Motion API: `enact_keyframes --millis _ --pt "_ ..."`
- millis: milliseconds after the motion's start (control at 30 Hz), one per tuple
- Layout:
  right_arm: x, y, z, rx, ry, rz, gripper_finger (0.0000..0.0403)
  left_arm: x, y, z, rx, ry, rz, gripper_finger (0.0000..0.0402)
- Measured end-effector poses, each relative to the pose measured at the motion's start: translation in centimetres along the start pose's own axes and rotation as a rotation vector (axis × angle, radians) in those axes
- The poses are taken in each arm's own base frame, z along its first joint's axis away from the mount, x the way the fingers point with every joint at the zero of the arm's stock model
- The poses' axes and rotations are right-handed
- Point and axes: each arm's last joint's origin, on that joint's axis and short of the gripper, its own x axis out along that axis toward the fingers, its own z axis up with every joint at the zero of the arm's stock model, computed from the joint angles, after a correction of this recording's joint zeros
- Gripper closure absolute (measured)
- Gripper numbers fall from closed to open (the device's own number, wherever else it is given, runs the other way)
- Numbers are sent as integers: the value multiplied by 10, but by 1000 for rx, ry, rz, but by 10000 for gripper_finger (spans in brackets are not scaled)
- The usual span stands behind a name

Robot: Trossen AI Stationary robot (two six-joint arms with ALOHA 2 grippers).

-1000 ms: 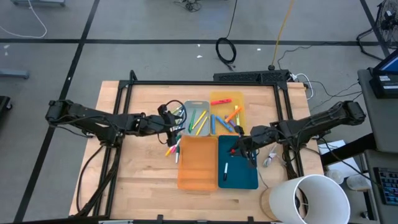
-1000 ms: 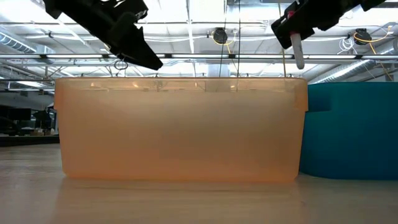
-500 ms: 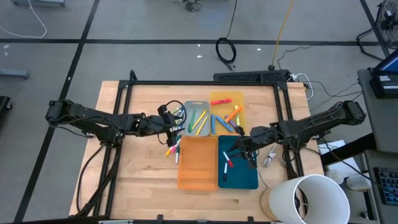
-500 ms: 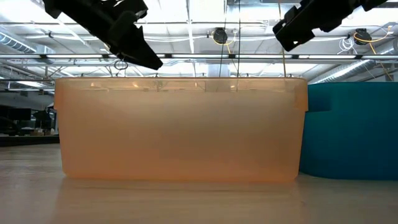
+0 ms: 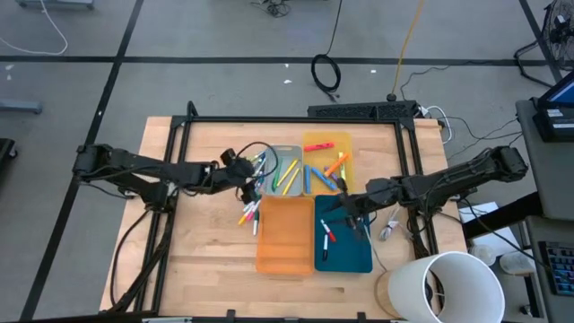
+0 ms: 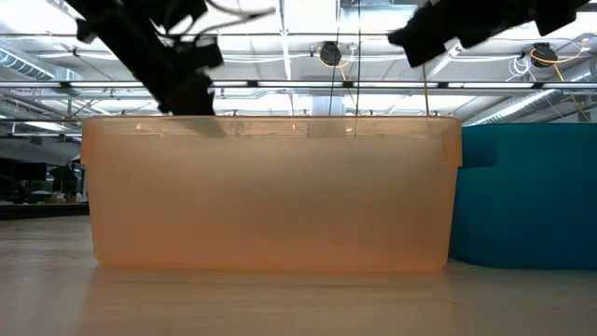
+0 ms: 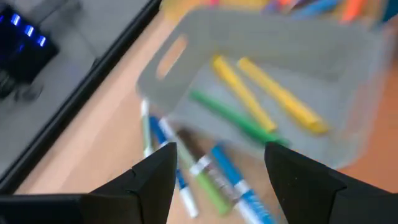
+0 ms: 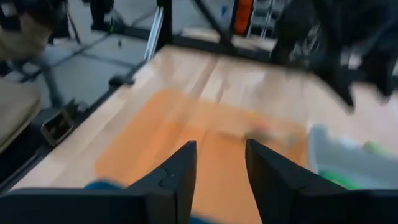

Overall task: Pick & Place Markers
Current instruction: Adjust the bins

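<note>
Two markers (image 5: 325,235) are seen lying in the teal tray (image 5: 357,256) — one white, one red — just beside the orange tray (image 5: 283,235). Above the teal tray's far end the right gripper (image 5: 350,213) is held with jaws apart and nothing between them. Beyond the orange tray, the left gripper (image 7: 217,163) is poised, jaws apart and empty, over loose markers (image 7: 211,177) beside the grey tray (image 7: 348,74).

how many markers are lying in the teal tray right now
2: a white-and-dark marker near the teal tray's left wall, and a red-tipped one just beside it. The right pincer may hide more.
</note>
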Motion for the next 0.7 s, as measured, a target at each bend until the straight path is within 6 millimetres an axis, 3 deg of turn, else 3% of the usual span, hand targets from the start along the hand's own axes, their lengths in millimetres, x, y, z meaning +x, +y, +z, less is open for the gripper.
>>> enact_keyframes --millis 167,400,700 --pt "-1 -5 11 -90 -119 -30 257 32 15 -9 -54 109 86 156" --pt "-1 -5 8 -95 -111 -27 254 71 34 -25 -87 220 185 156" --pt "-1 -4 -13 -106 -142 -34 255 86 45 -33 -102 292 90 156"
